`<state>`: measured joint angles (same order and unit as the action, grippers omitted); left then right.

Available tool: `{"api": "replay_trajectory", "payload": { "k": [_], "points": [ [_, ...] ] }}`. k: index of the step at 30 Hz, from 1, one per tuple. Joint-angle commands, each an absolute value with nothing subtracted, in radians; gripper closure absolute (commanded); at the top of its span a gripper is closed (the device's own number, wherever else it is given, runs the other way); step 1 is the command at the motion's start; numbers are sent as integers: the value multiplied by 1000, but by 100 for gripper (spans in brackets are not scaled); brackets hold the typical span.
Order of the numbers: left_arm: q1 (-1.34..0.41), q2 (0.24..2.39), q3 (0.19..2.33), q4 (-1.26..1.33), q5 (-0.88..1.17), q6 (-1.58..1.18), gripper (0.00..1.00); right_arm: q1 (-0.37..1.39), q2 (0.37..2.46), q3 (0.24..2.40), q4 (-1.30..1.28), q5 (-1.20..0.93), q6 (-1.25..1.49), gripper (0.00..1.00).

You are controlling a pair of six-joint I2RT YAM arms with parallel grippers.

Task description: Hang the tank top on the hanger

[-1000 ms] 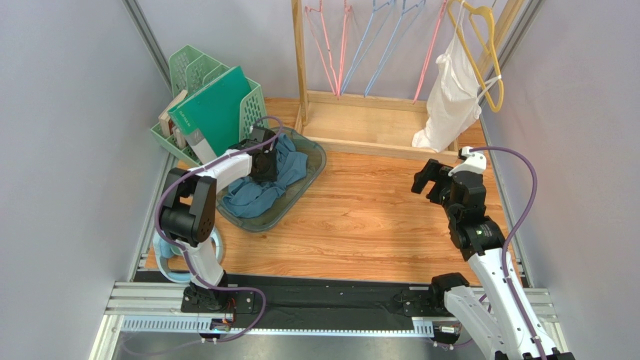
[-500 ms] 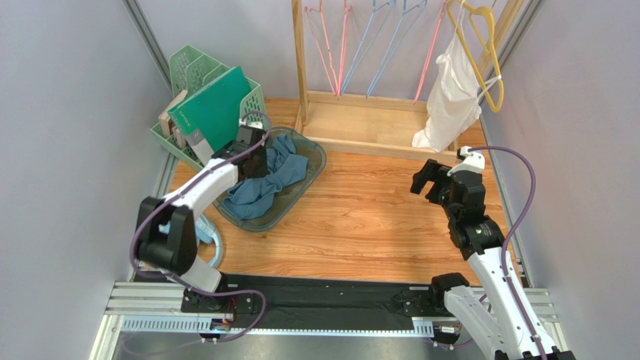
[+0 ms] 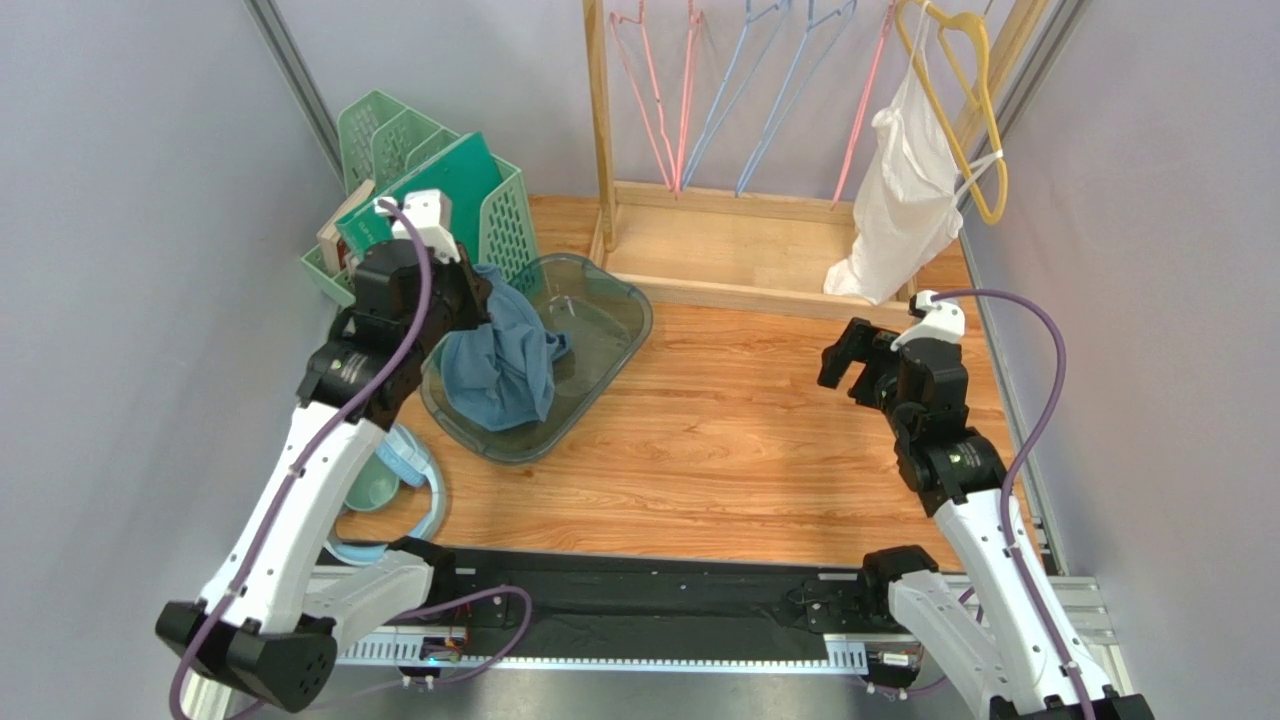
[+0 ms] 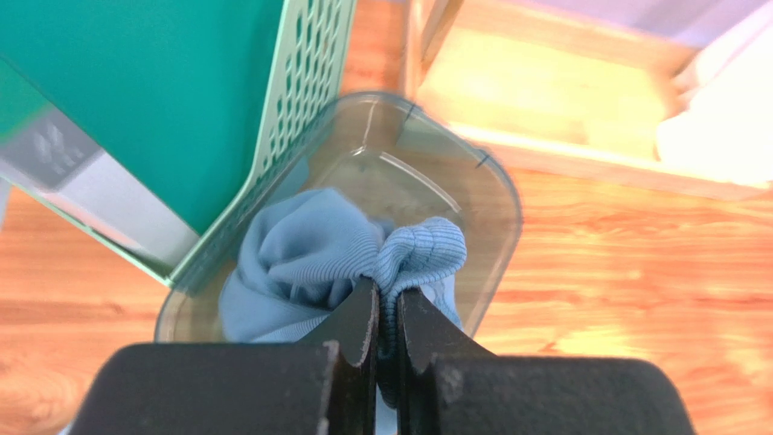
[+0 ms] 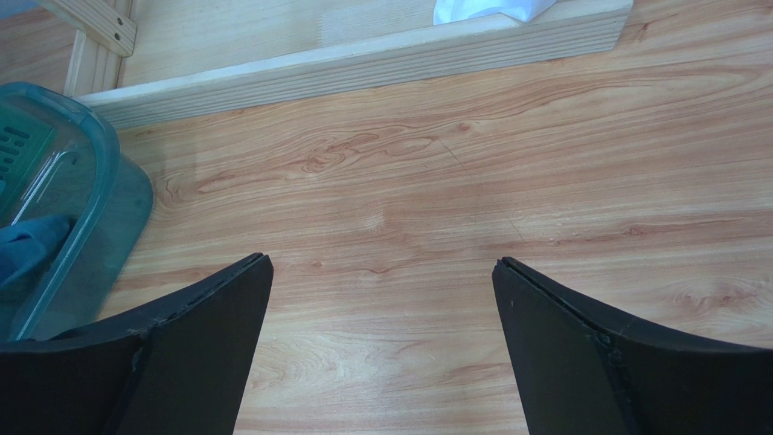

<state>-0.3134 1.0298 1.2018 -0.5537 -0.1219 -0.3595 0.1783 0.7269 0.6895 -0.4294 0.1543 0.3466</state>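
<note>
My left gripper (image 3: 478,294) is shut on a fold of the blue-teal tank top (image 3: 499,368) and holds it up over the clear tub (image 3: 613,333); the cloth hangs down into the tub. In the left wrist view the ribbed cloth (image 4: 299,263) is pinched between my closed fingers, my gripper (image 4: 387,294) above the tub (image 4: 494,181). Pink wire hangers (image 3: 658,105) hang on the wooden rack at the back. My right gripper (image 3: 845,357) is open and empty over the bare wood, with nothing between its fingers in the right wrist view (image 5: 381,272).
A green slotted file basket (image 3: 504,210) with a green folder stands behind the tub. Light-blue hangers (image 3: 759,90), a yellow hanger (image 3: 977,105) and a white garment (image 3: 902,188) hang on the rack. The rack's wooden base (image 3: 751,248) lies at the back. A pale blue ring (image 3: 398,488) lies front left.
My left arm has risen and pulled back toward the left, lifting the tank top up out of the tub. The right arm has stayed still.
</note>
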Motion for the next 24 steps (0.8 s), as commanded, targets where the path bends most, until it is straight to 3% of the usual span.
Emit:
{"api": "replay_trajectory", "payload": {
  "k": [1,7,16,24],
  "points": [
    [-313,957,1347,-590,-68,-313,100,181,739,742,-417,132,334,1],
    [-353,972,1546,-652,-20,-255,100,181,773,772,-442,118,336,0],
    [-690,1137,1756,-660,-139,-204,100,181,793,805,-482,123,334,0],
    [-899,1287,1875,-621,-43,-213,100,181,792,815,-520,169,348,0]
  ]
}}
